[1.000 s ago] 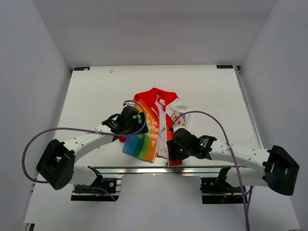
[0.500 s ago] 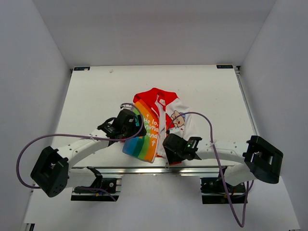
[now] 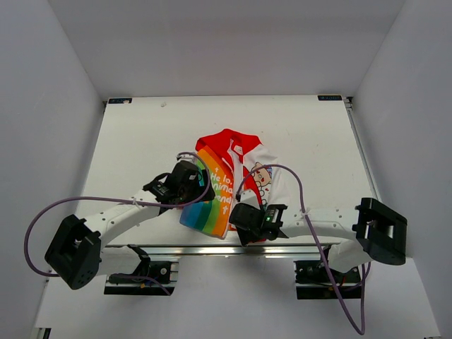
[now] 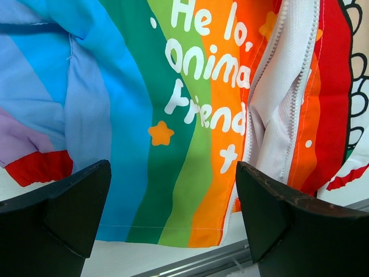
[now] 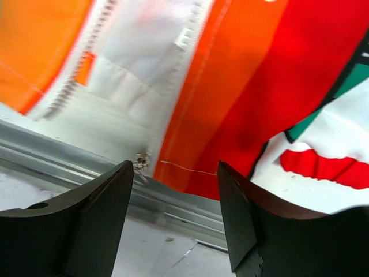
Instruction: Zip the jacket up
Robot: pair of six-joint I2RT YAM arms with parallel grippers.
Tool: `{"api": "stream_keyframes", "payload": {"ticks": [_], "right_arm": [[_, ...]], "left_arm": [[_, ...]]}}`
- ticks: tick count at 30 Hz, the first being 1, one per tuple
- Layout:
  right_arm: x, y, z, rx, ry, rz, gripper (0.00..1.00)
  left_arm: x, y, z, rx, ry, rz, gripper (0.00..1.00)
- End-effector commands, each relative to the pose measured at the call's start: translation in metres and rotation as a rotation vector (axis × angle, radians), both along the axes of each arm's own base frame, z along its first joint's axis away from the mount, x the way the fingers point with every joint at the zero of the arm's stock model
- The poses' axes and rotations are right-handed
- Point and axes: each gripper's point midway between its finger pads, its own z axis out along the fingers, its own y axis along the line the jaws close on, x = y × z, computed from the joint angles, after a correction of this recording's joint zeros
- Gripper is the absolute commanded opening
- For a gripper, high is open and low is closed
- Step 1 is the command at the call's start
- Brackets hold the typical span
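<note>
The jacket (image 3: pixel 212 206) lies near the table's front edge, rainbow panel on the left, cartoon print on the right, red hood at the far end. Its front is unzipped: two rows of zipper teeth (image 4: pixel 301 86) run apart over white lining. My left gripper (image 3: pixel 194 185) hovers over the rainbow panel (image 4: pixel 173 115), open wide and holding nothing. My right gripper (image 3: pixel 242 217) is low at the hem's red-orange corner (image 5: pixel 230 115), open, with its fingers apart on either side of the hem edge. A small metal zipper piece (image 5: pixel 140 158) sits at the hem just beyond its left finger.
A metal rail (image 3: pixel 212 248) runs along the table's front edge right under the hem, also visible as the rail (image 5: pixel 69 156) in the right wrist view. Purple cables (image 3: pixel 92 194) loop from both arms. White walls enclose the table (image 3: pixel 141 134) on three sides.
My right arm has turned a little, staying at the jacket's bottom hem, and its jaws have widened. The left gripper shifted slightly toward the near edge, then stayed still and open.
</note>
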Motion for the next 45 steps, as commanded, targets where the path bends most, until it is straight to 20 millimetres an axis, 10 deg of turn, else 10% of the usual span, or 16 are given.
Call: {"api": "stream_keyframes", "payload": {"ticks": [1,20,45], "right_arm": [[0.004,0.006,0.009,-0.001,-0.036,-0.039,0.66],[0.004,0.008,0.026,0.096,-0.071,-0.016,0.69],[0.001,-0.008,-0.017,0.051,0.003,0.004,0.68]], "left_arm": [[0.000,-0.002,0.010,-0.039,-0.028,-0.005,0.98],[-0.007,-0.008,0.013,-0.093,-0.038,-0.039,0.98],[-0.004,-0.009,0.013,-0.077,-0.027,-0.040,0.98]]}}
